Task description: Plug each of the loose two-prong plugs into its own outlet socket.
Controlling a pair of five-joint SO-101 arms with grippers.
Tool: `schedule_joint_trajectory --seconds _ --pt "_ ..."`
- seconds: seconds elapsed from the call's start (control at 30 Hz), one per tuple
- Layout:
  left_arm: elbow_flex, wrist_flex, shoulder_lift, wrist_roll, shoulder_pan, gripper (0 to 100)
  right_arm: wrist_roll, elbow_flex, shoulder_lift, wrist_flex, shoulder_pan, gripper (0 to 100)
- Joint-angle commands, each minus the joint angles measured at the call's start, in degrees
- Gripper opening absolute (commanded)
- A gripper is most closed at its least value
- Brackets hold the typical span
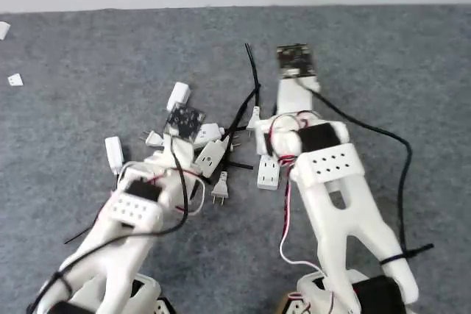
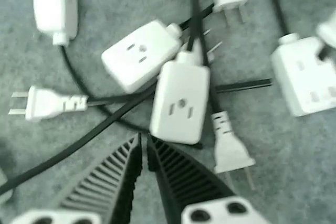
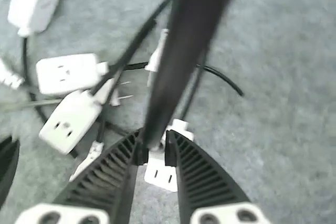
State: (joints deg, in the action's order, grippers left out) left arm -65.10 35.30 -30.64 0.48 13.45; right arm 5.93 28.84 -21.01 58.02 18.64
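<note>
Plug (image 1: 219, 187) flat on carpet (image 1: 368, 71) beside a socket (image 1: 210, 157), long axis near-far, prongs toward the arm bases. Left gripper (image 2: 144, 142) pitched down at that socket, fingers pressed together, empty; right gripper (image 3: 153, 145) over a second socket (image 3: 160, 174), fingers clamped on a black cord (image 3: 184, 40).

White plastic outlet blocks (image 1: 210, 156) and white two-prong plugs (image 1: 219, 187) lie tangled mid grey felt worktop (image 1: 383, 56), black cords (image 2: 193, 3) across them, one white oblong block (image 1: 114, 151) apart at left.

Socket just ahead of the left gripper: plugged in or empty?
Empty. The socket shows bare slots, facing up; the nearest plug lies beside it, prongs exposed.
</note>
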Motion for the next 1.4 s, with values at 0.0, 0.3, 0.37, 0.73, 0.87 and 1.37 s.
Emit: schedule_joint_trajectory --seconds 0.0,0.3,0.37,0.73,0.87,1.37 --pt "14.64 7.03 13.89 0.7 -4.04 1 -3.52 -1.76 -4.18 2.77 2.42 0.8" --pt "31.34 23.56 31.82 -17.76 -3.52 1 -11.08 -3.43 -14.64 12.44 6.55 0.8" --pt "27.74 22.51 28.66 -20.4 -1.67 1 -10.02 -1.32 -15.34 10.77 5.58 0.8" --pt "15.34 14.33 16.44 -22.33 0.44 1 -4.57 19.34 -13.23 -17.36 -2.24 0.8" --pt "16.57 14.77 17.93 -22.33 0.44 1 -4.57 21.98 -13.23 -21.05 -2.59 0.8" --pt "16.57 14.77 18.11 -22.33 0.44 1 -5.01 31.03 -13.14 -28.09 -2.77 0.8"
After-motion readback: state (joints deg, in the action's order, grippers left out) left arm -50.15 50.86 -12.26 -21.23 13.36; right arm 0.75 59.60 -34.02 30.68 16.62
